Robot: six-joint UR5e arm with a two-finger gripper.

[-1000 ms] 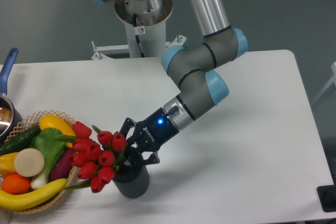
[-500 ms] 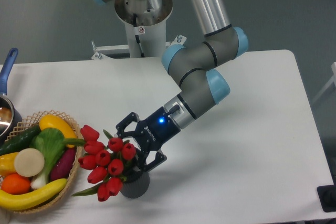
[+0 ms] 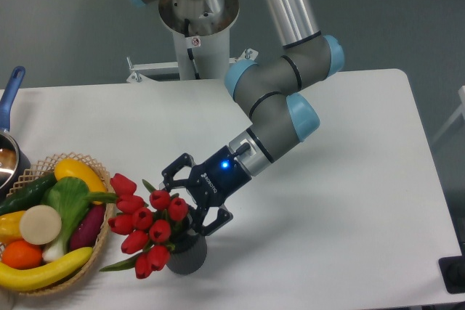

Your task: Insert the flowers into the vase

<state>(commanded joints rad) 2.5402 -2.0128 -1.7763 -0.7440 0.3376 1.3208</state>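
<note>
The flowers [image 3: 145,223] stand in the vase [image 3: 185,253], their heads leaning away from the gripper [image 3: 190,201], whose fingers are spread apart beside the vase. The bunch looks light, top-heavy and floppy; grip the stems, not the blooms.

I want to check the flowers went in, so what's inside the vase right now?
The flowers stand in the vase, their red heads leaning out to its left toward the basket. The open gripper sits just behind. The vase's mouth and the stem ends inside are covered by blooms.
</note>
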